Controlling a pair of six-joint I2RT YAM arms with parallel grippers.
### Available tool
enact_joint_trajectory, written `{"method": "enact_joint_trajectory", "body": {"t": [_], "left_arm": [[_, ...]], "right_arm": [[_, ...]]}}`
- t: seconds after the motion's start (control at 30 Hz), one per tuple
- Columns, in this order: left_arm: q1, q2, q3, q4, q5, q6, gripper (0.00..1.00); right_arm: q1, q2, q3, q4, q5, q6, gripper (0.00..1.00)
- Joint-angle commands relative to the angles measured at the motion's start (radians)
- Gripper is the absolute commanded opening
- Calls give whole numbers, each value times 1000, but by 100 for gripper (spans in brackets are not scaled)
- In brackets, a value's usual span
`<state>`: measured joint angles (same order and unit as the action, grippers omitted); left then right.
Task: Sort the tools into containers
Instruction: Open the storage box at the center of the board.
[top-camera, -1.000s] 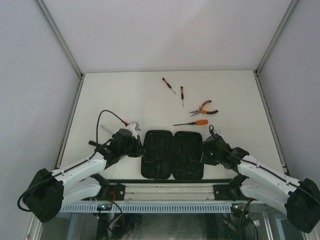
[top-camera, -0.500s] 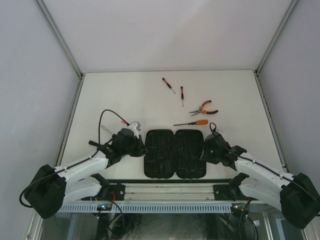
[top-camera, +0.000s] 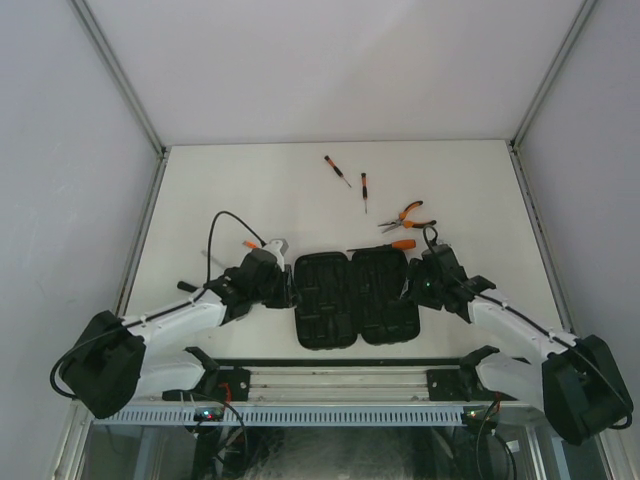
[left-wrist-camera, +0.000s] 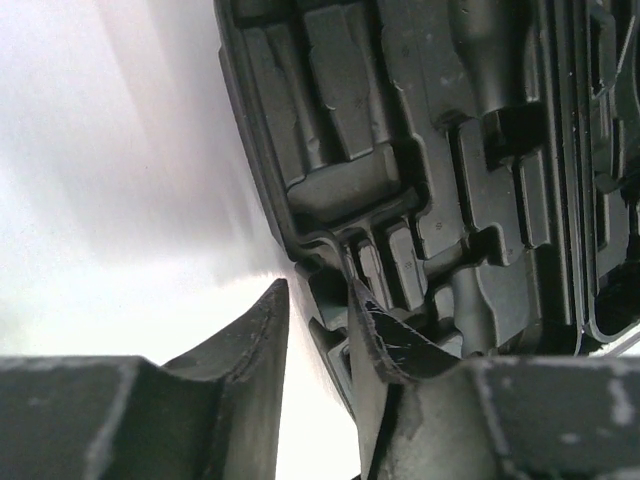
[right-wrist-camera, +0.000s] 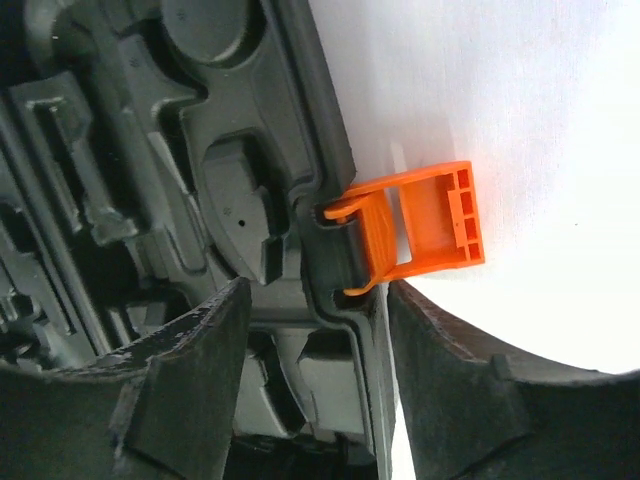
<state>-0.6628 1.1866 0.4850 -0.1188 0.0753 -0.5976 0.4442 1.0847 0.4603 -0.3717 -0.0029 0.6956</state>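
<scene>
The case (top-camera: 355, 300) lies nearest the bases, opened flat on the table (top-camera: 230, 190). Every slot that shows is bare. The left gripper (left-wrist-camera: 315, 300) straddles its left rim with the jaws apart. A strip of white table shows between the outer finger and the rim, so nothing is clamped. The right gripper (right-wrist-camera: 318, 300) straddles the right rim just below the latch (right-wrist-camera: 420, 230), jaws wide, seemingly pressing neither side.

The step in hand looks like setting the case ready, with no tool sorted yet. The next move probably calls for lifting clear of the rims, then a narrow pinch across a thin handle.

The case is matt black moulded plastic, scuffed, with stepped recesses and rounded corners. The latch is a glossy orange ribbed tab. The pads (right-wrist-camera: 190, 380) are dark, rough and worn at the edges.

Just beyond the case's far right corner, a screwdriver (top-camera: 403, 243) shows its orange handle and thin dark shaft. Farther off lie the pliers (top-camera: 408, 214), grips splayed. Farthest are a small screwdriver (top-camera: 337, 171) and its twin (top-camera: 364, 188), both slim.
</scene>
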Motion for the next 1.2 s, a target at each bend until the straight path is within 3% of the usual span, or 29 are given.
{"method": "enact_joint_trajectory", "body": {"t": [0.0, 0.37, 0.53, 0.83, 1.17], "left_arm": [[-2, -38, 49, -49, -33, 10, 36], [8, -218, 87, -133, -104, 25, 45], [9, -316, 106, -173, -170, 26, 45], [12, -440, 168, -272, -224, 60, 46], [12, -530, 175, -302, -189, 65, 49]], "right_arm": [[-11, -74, 43, -31, 18, -46, 59], [-67, -342, 65, -121, 52, -55, 61], [-108, -382, 85, -99, 68, -30, 62], [-217, -209, 167, 14, 32, 7, 61], [-302, 111, 255, 172, 90, 170, 61]]}}
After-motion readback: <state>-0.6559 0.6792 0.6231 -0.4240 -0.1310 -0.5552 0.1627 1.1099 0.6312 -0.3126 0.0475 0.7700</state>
